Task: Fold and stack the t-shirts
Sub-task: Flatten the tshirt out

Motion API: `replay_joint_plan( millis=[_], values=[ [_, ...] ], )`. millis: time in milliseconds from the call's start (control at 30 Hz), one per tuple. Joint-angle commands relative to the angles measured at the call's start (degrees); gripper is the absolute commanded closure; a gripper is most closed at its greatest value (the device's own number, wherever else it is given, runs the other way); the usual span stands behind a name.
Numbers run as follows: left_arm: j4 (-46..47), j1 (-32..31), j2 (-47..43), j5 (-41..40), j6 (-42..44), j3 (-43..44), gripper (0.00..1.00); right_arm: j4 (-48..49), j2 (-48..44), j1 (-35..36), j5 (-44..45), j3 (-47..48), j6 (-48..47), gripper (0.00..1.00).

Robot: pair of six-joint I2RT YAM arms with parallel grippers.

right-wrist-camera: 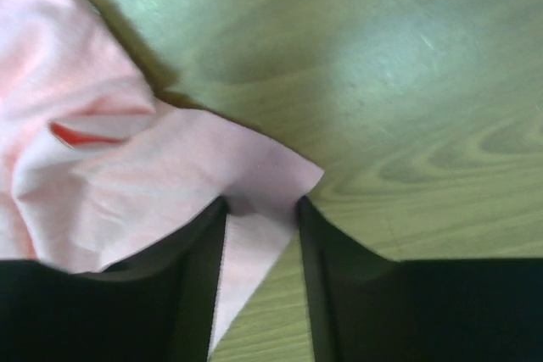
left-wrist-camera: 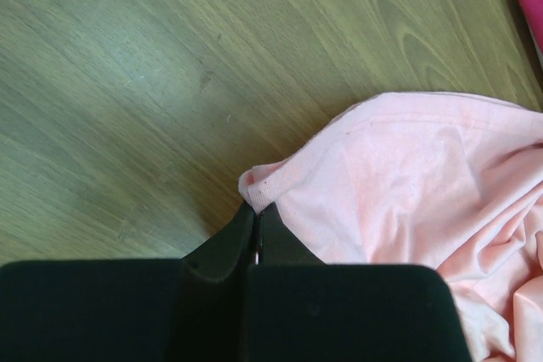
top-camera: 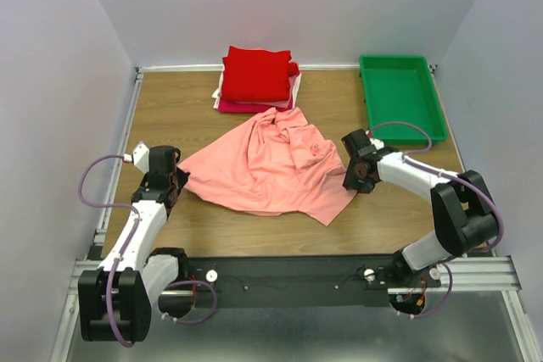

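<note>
The salmon-pink t-shirt (top-camera: 271,163) lies crumpled on the counter (top-camera: 170,116) between the two hands. From above, neither grip can be read. The left wrist view shows it: the left hand (left-wrist-camera: 254,209) is closed tight, a hemmed corner of the shirt pinched at its fingertips. The right wrist view shows the right hand (right-wrist-camera: 261,205) partly open, its fingers apart on either side of another corner lying flat between them. Only the overhead view shows the folded red t-shirt (top-camera: 256,74) stacked beyond the hands, with the green tray (top-camera: 366,91) out past the right hand.
</note>
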Motion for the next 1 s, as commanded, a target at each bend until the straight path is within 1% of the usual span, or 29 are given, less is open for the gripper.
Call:
replay_joint_plan(
  millis=[0, 67, 100, 133, 167, 200, 233, 267, 333, 367, 400, 533, 667, 700, 800, 967],
  values=[
    [1.96, 0.29, -1.24, -1.08, 0.79, -1.57, 1.00, 3.53, 5.91, 0.03, -2.48, -1.90, -1.02, 0.68],
    [2.14, 0.29, -1.24, -0.99, 0.70, -1.57, 1.00, 5.20, 5.75, 0.03, -3.19, -2.42, -1.28, 0.76],
    [2.23, 0.38, -1.15, -0.64, 0.70, -1.57, 1.00, 5.47, 4.96, 0.12, -2.93, -2.51, -1.54, 0.85],
    [2.66, 0.29, -1.15, -0.03, 0.70, -1.83, 1.00, 5.56, 4.17, 0.12, -2.67, -2.69, -1.72, 0.91],
    [4.41, 0.29, -1.23, 2.59, 0.88, -2.10, 1.00, 5.73, 3.38, 0.12, -2.14, -2.86, -1.98, 0.98],
    [5.56, 0.38, -1.32, 4.70, 1.14, -2.80, 1.00, 5.82, 2.15, 0.12, -0.92, -3.04, -2.59, 1.00],
    [7.13, 0.29, -1.93, 6.81, 2.01, -3.24, 1.00, 5.82, 0.92, 0.12, -0.30, -3.13, -2.86, 1.00],
    [10.54, 0.29, -2.37, 10.84, 2.02, -4.72, 1.00, 5.82, -1.79, 0.12, 0.93, -3.30, -3.47, 1.00],
    [13.11, 0.29, -3.69, 14.89, 1.75, -5.79, 1.00, 5.82, -5.65, 0.12, 1.90, -3.39, -4.09, 1.00],
    [15.82, 0.29, -4.04, 16.40, 2.19, -6.31, 1.00, 5.91, -6.81, 0.12, 2.25, -3.48, -4.44, 0.99],
    [16.37, 0.12, -4.40, 16.85, 2.02, -7.02, 1.00, 6.08, -7.95, 0.12, 2.95, -3.57, -5.05, 0.99],
    [15.77, -1.46, -4.40, 15.19, 2.90, -5.71, 1.00, 6.52, -12.97, 0.03, 4.45, -4.62, -5.94, 1.00],
    [13.58, -2.25, -3.44, 14.92, 3.34, -2.47, 1.00, 6.96, -17.88, 0.12, 8.40, -5.67, -6.38, 1.00],
    [12.87, -2.26, -3.52, 13.09, 3.25, -1.84, 1.00, 7.05, -19.98, 0.12, 9.19, -5.94, -6.64, 0.99],
    [11.73, -2.34, -4.40, 12.90, 3.08, 0.61, 1.00, 7.66, -23.69, 0.12, 10.78, -6.56, -7.08, 1.00],
    [10.67, -3.04, -6.86, 13.69, 5.36, 6.06, 1.00, 9.86, -32.37, 0.12, 9.03, -5.51, -7.87, 1.00]
  ],
)
